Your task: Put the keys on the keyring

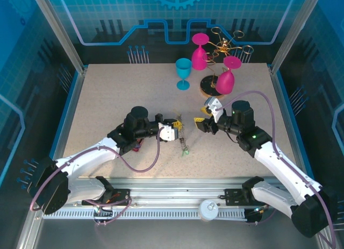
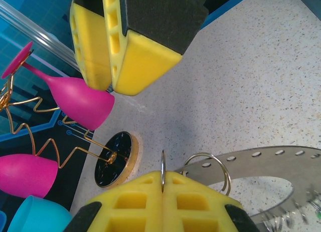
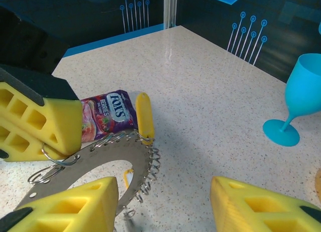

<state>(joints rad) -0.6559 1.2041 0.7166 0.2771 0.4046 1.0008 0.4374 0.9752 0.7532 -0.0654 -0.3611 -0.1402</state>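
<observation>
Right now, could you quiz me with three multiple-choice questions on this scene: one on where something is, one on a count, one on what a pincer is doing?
1. Where on the table is the blue goblet? A far side; B near edge; C left edge.
2. How many pink goblets? A one; B two; C four.
3. The left pincer is: A wide open; B shut on a keyring loop; C shut on a goblet.
Answers: 1 A, it stands upright at the table's back. 2 B, two show in the top view. 3 B, its fingers pinch a thin wire loop.

Two pink goblets (image 1: 226,79), one teal goblet (image 1: 183,71), one gold rack (image 1: 223,46), one keyring (image 3: 108,154), one candy packet (image 3: 108,111).
</observation>
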